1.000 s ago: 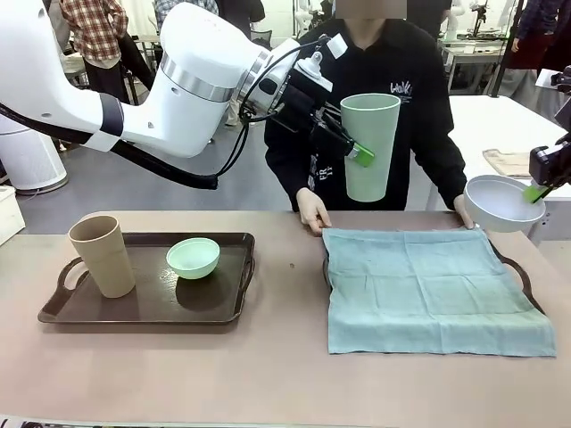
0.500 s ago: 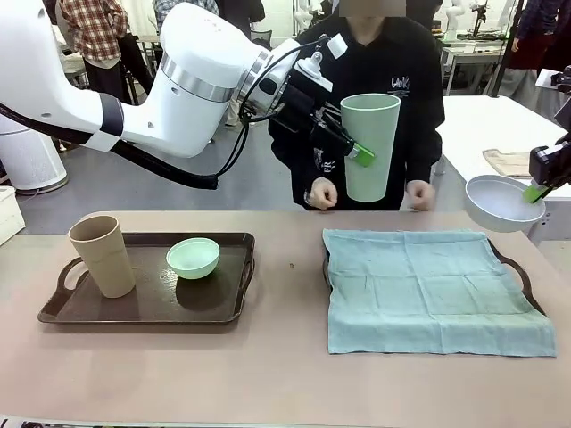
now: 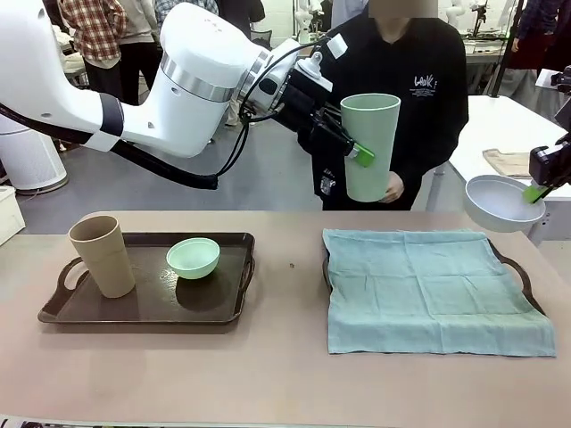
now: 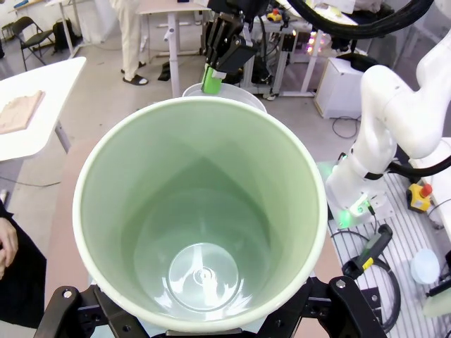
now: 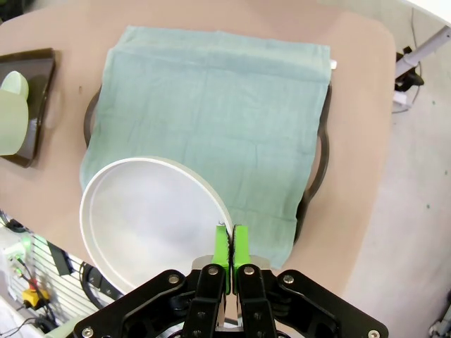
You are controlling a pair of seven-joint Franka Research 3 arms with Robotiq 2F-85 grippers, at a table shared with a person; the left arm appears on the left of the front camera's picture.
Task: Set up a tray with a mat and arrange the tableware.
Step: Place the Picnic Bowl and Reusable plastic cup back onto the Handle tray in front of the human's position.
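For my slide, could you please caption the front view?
Left gripper holds green cup, right gripper pinches white bowl; mat covers a tray.

The right end effector point(image 5: 230, 236) had its green pads pressed together on the rim of the white bowl point(image 5: 148, 218), which hung open side up above the tabletop point(image 5: 359, 105). Below it, the teal mat point(image 5: 218, 105) lay spread over a dark tray point(image 5: 320, 155), whose curved handles stuck out past the cloth at the left and right. At the far left of the scene sat a second dark tray point(image 5: 39, 70) carrying a tan cup and a pale green bowl.
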